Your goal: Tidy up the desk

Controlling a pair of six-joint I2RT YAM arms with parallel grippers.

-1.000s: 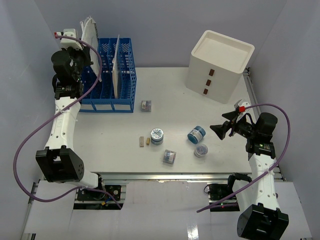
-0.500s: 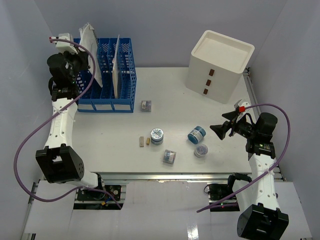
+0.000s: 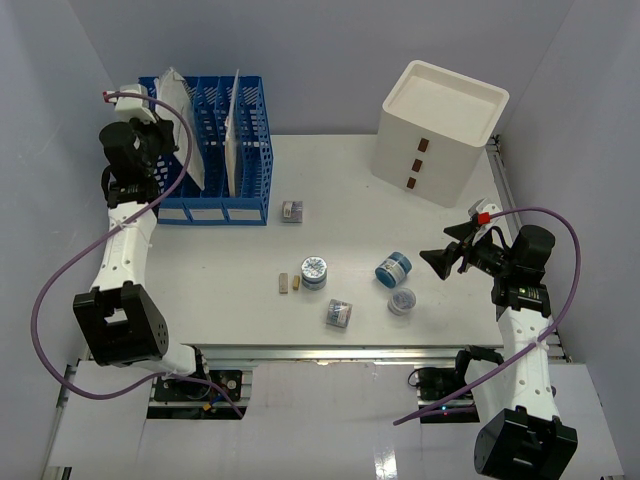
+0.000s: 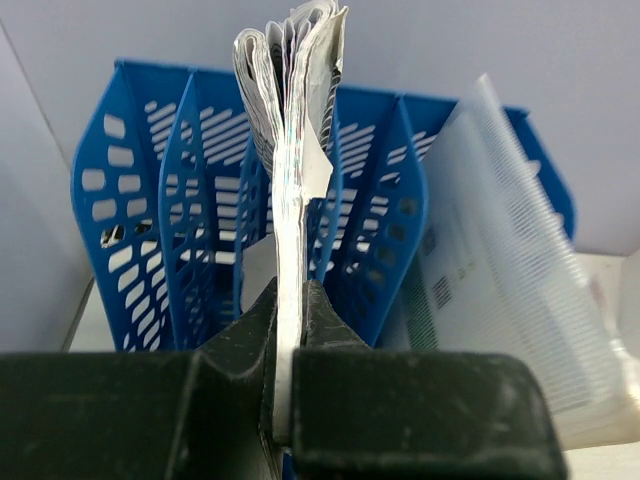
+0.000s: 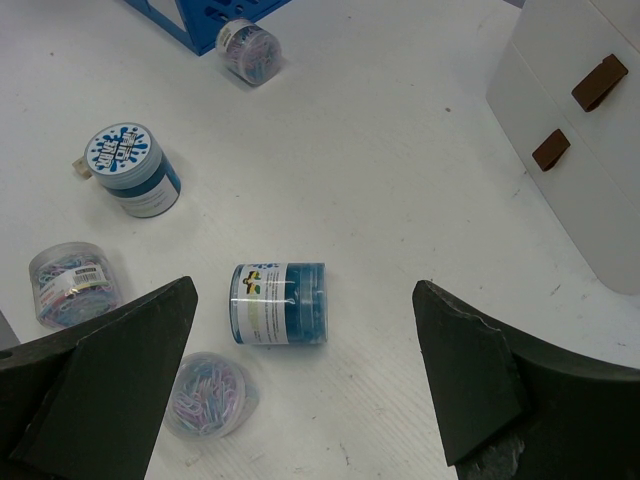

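Note:
On the left, my left gripper is shut on the lower edge of a folded bundle of papers. The bundle stands upright over the left slots of the blue file rack. On the right, my right gripper is open, well above the white desk. Below its spread fingers lies a blue jar on its side. A clear tub of paper clips sits beside that jar.
A translucent folder stands in the rack. A blue-lidded jar, a clip jar, a small jar and two tan erasers lie mid-desk. A white drawer box stands back right.
My left gripper has carried the paper bundle down and toward the near side, lowering it onto the rack's left slots. The right arm has not moved.

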